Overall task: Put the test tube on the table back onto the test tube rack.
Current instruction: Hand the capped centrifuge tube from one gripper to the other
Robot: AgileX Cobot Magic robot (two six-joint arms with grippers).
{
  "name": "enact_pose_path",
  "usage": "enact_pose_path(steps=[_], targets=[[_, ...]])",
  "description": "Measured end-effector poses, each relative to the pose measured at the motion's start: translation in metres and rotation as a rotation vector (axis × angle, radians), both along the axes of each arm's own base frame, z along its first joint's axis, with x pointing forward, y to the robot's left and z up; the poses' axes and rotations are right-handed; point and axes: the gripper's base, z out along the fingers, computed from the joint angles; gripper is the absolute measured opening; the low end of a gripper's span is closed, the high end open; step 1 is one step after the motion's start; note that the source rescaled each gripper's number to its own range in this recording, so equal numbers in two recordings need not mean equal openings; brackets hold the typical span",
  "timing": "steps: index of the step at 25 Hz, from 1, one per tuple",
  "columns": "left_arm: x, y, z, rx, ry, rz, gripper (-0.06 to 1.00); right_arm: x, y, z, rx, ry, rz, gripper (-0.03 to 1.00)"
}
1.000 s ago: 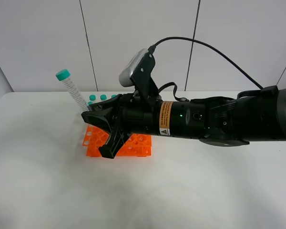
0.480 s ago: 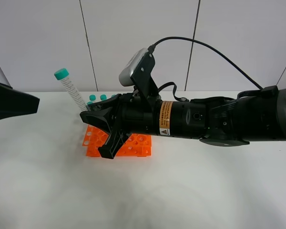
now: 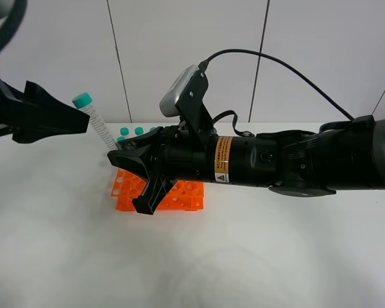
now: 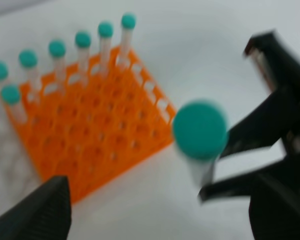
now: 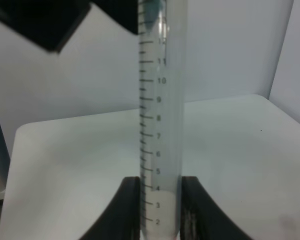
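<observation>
My right gripper reaches across to the left and is shut on the test tube, holding it by its lower end, tilted, with the teal cap up. It sits just above the orange test tube rack on the white table. In the right wrist view the tube stands between the two fingers. My left gripper is open and empty, level with the cap and just to its left. In the left wrist view the cap lies between its spread fingers.
Several more teal-capped tubes stand along the rack's far rows; their caps show behind the right arm. The bulky right arm spans the table's middle. A white panelled wall is behind.
My left gripper has come in from the left edge and moved right, up to the tube's cap. The right gripper and the tube have stayed still.
</observation>
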Motion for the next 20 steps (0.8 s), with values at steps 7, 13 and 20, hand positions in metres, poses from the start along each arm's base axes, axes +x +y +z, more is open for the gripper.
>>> enact_pose_path(steps=[7,13,20], targets=[[0.002,-0.001,0.003,-0.029,-0.033,0.0,0.77,0.0,0.0,0.0,-0.003,-0.002,0.003,0.01],[0.004,-0.001,0.006,-0.038,-0.069,0.019,0.75,0.0,0.0,0.0,-0.004,-0.004,0.005,0.01],[0.017,-0.008,-0.002,-0.094,-0.007,0.022,0.74,0.0,0.0,0.0,-0.008,-0.009,0.005,0.01]])
